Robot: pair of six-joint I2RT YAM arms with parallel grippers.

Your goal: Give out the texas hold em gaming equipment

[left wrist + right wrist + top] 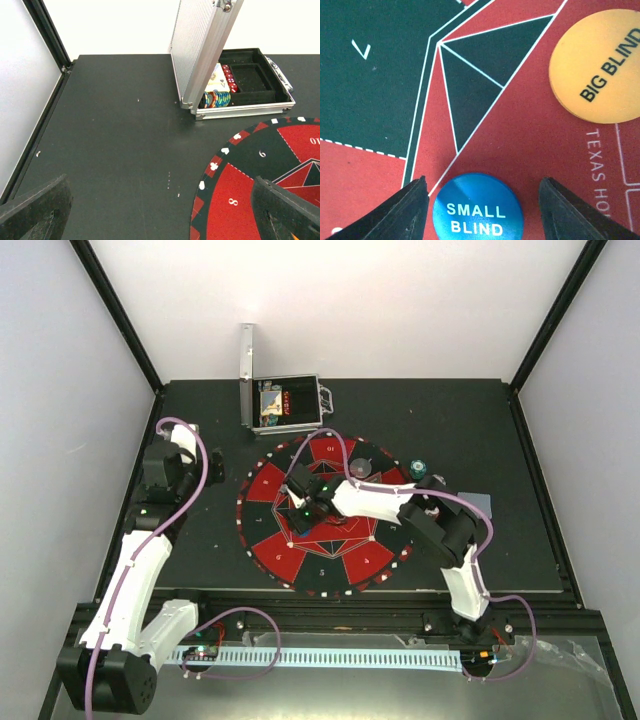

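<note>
**On the middle of the mat [268,482]: right pincer [483,187] straddling the blue disc [477,210]**

Near the centre of that round red-and-black mat, the right arm is stretched across from the near right corner of the table [450,410]. Its wrist points down at the felt. From its own camera you can see the two black fingers [405,212] standing apart, with the blue disc marked SMALL BLIND lying flat on the red panel between them. There's a sliver of mat showing on the left side of the disc and a wider gap on the right. So the jaws are partly open and it isn't gripping anything.

The orange disc [597,67] marked BIG BLIND sits on the same red panel, apart from the blue one and out past the fingertips.

At the far right edge of the mat there's a little stack of teal chips [418,469]. Just off the mat's right edge a grey-blue card [480,505] lies on the bare table.

The silver case [210,45] sits at the far edge of the table, just beyond the mat, with its lid standing up. A row of striped chips [216,99] is lined up in its front compartment.

The left pincer [160,200] hangs over the left side of the table, by the mat's left edge. Its jaws are spread as wide as they go, with nothing in them.
</note>
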